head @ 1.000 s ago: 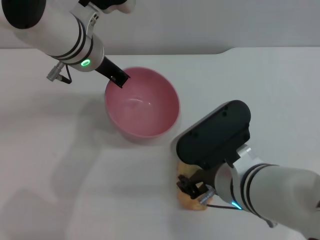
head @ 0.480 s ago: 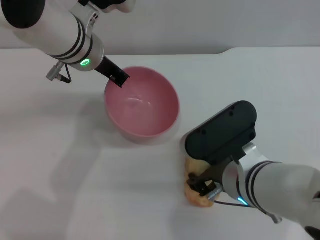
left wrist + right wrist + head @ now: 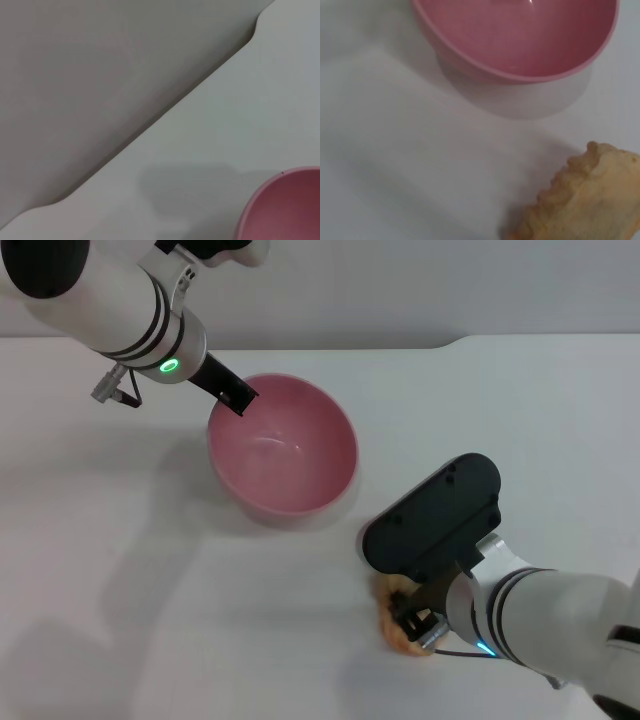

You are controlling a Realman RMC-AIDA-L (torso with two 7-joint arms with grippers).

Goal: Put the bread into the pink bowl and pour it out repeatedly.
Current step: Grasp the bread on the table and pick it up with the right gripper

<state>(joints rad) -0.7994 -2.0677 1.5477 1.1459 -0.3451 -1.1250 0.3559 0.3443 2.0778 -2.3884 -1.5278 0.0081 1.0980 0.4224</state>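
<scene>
The pink bowl stands on the white table, its inside bare; it also shows in the right wrist view and as a rim in the left wrist view. My left gripper grips the bowl's far-left rim, one black finger lying over the edge. The bread, golden-tan and ridged, lies in front of and to the right of the bowl, mostly hidden under my right wrist; the right wrist view shows its end on the table. My right gripper is closing around it.
The table's back edge runs behind the bowl, with a step at the right. My right arm's black housing hangs over the space between bowl and bread.
My right gripper has shifted to the right and the bread has moved a little with it. The left gripper and the bowl have barely moved.
</scene>
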